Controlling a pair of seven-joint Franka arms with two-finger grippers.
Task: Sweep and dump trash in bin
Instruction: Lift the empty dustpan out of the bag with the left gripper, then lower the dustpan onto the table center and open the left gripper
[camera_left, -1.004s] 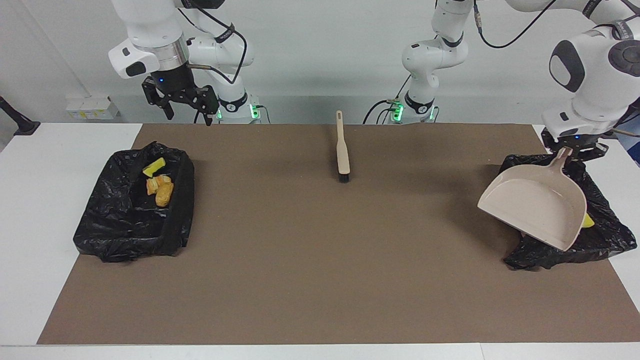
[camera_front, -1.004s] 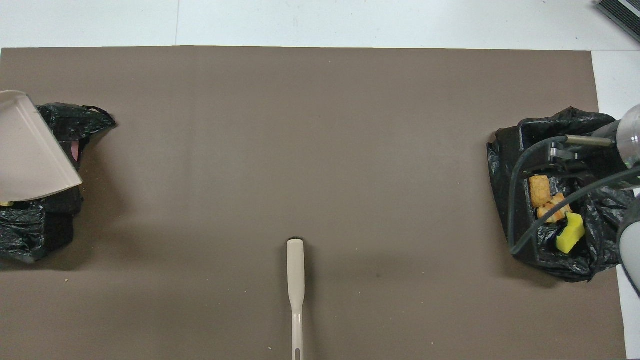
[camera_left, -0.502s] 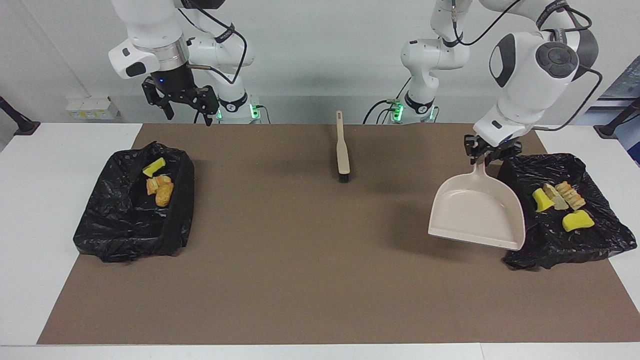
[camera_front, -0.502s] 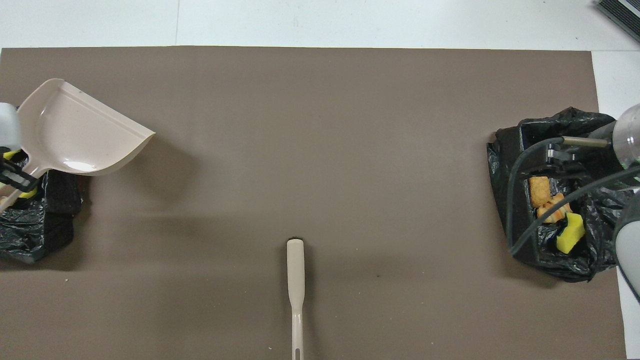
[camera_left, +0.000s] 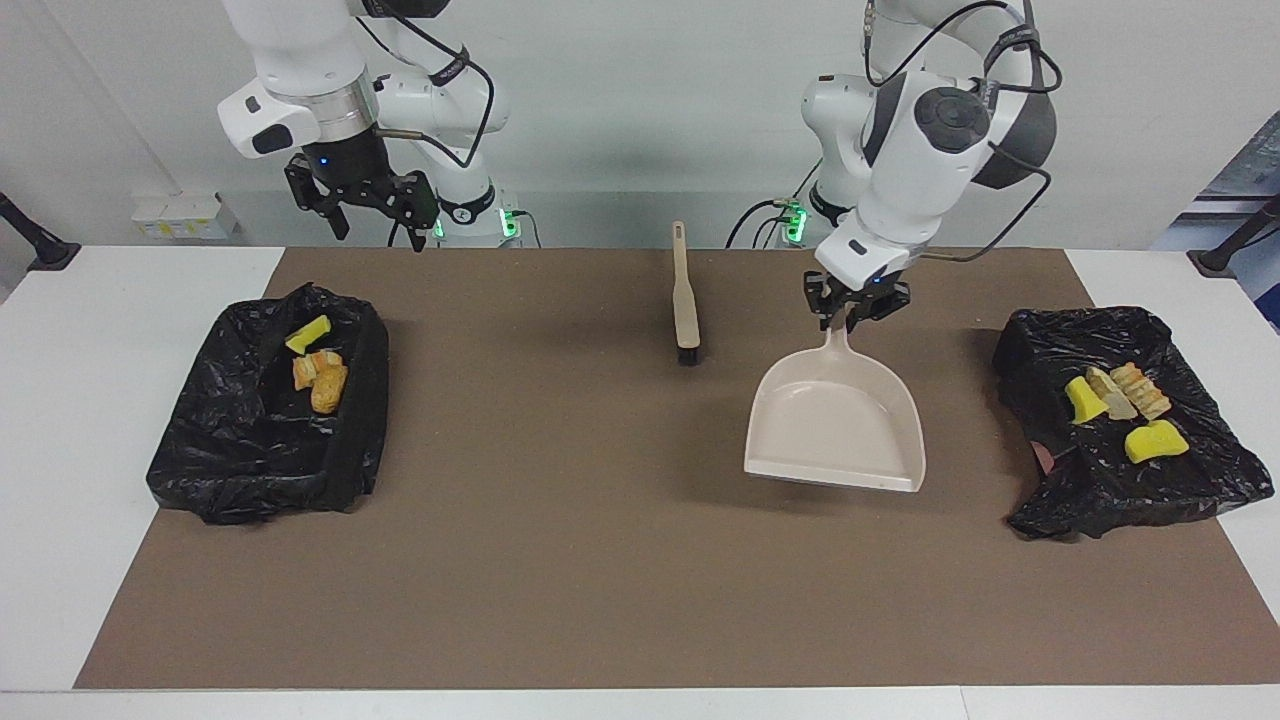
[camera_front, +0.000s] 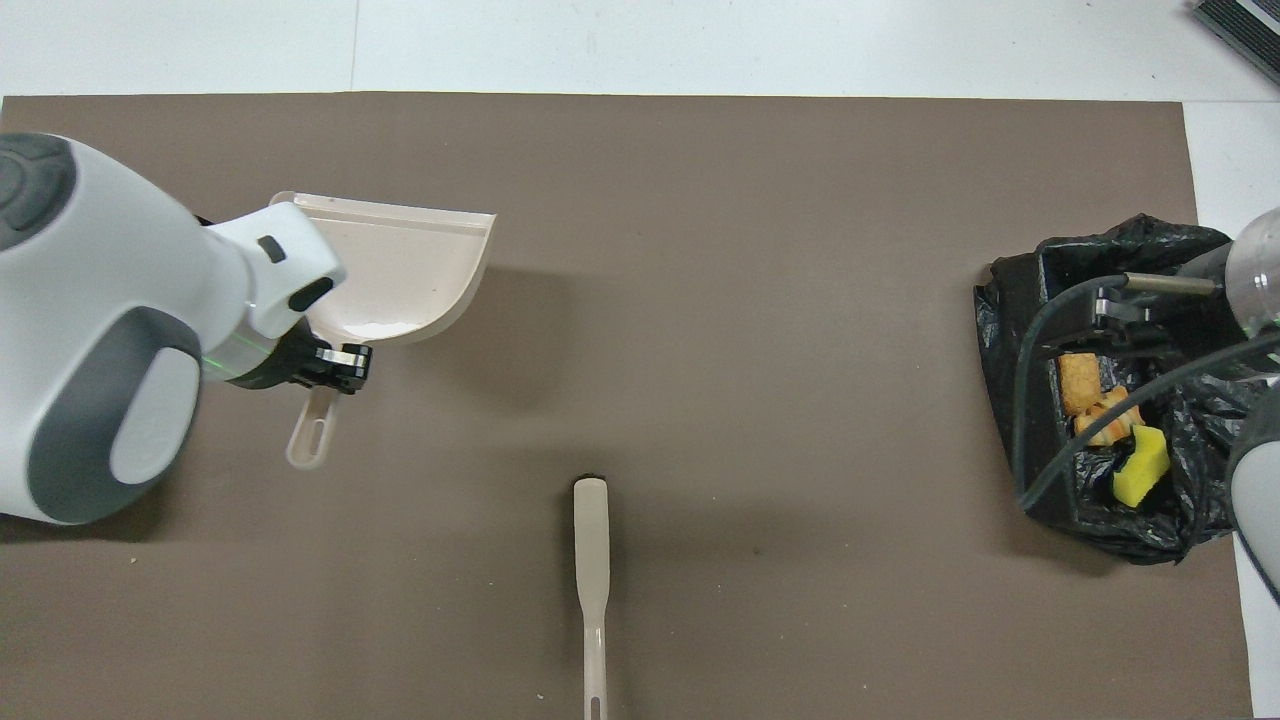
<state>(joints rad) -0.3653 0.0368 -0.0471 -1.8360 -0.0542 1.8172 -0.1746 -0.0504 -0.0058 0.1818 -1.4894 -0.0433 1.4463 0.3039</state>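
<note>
My left gripper (camera_left: 852, 312) is shut on the handle of the empty beige dustpan (camera_left: 835, 420) and holds it high above the brown mat, between the brush and the bin at the left arm's end; both show in the overhead view, the gripper (camera_front: 325, 365) and the dustpan (camera_front: 400, 270). Trash (camera_left: 1125, 405), yellow chunks and tan lumps, lies in that black-lined bin (camera_left: 1100, 490). More trash (camera_left: 318, 365) lies in the other black-lined bin (camera_left: 250, 470); it also shows in the overhead view (camera_front: 1085, 385). My right gripper (camera_left: 365, 205) waits open, raised over that bin's edge.
A beige brush (camera_left: 685, 300) with dark bristles lies on the mat in the middle, near the robots; it also shows in the overhead view (camera_front: 592, 560). In the overhead view my left arm hides the bin at its end. White table borders the mat.
My left arm has carried the dustpan away from over the bin at its end toward the middle of the mat, uncovering the trash in that bin. The right arm has not moved.
</note>
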